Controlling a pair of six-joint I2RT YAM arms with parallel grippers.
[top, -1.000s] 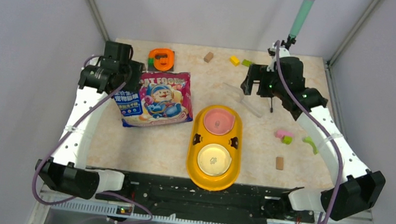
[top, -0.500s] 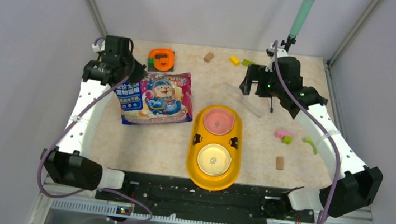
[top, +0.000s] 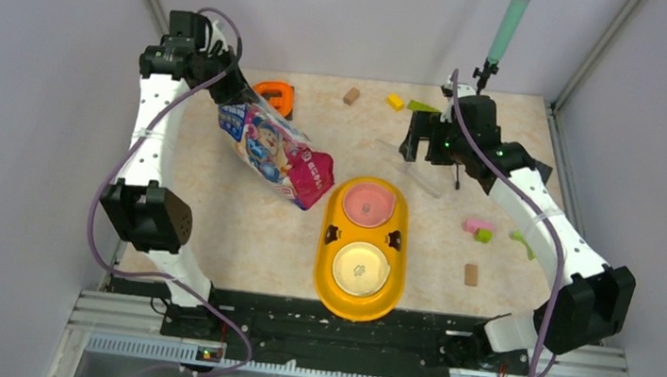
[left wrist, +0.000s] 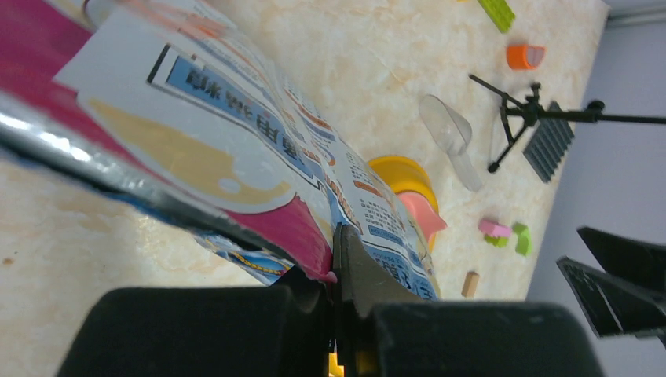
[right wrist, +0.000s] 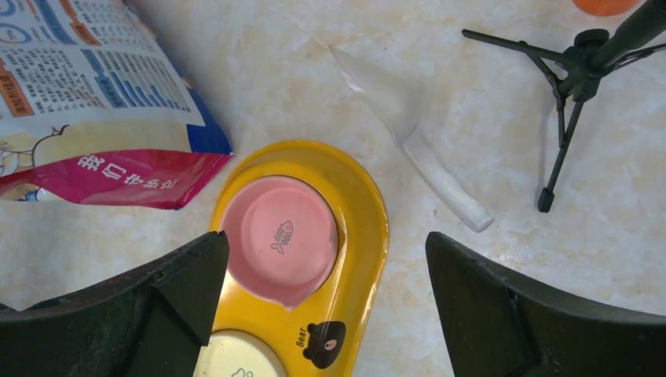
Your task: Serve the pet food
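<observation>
The magenta-and-blue cat food bag (top: 273,148) hangs tilted, its lower end on the table by the yellow double feeder (top: 331,245). My left gripper (top: 227,93) is shut on the bag's upper edge, which the left wrist view (left wrist: 336,259) shows pinched between the fingers. No kibble is visible. The feeder's pink bowl (top: 368,202) and cream bowl (top: 360,267) are empty. My right gripper (top: 421,140) is open and empty, hovering near a clear scoop (right wrist: 416,145). The bag (right wrist: 94,118) shows at the left of the right wrist view.
The clear scoop (top: 413,167) lies right of the feeder beside a small black tripod (top: 457,169). An orange object (top: 274,96) sits behind the bag. Toy blocks lie scattered: tan (top: 352,96), yellow (top: 395,102), pink and green (top: 479,229), tan (top: 471,274).
My left gripper has moved the bag's top end towards the back, so the already raised bag has turned. The right gripper has barely moved.
</observation>
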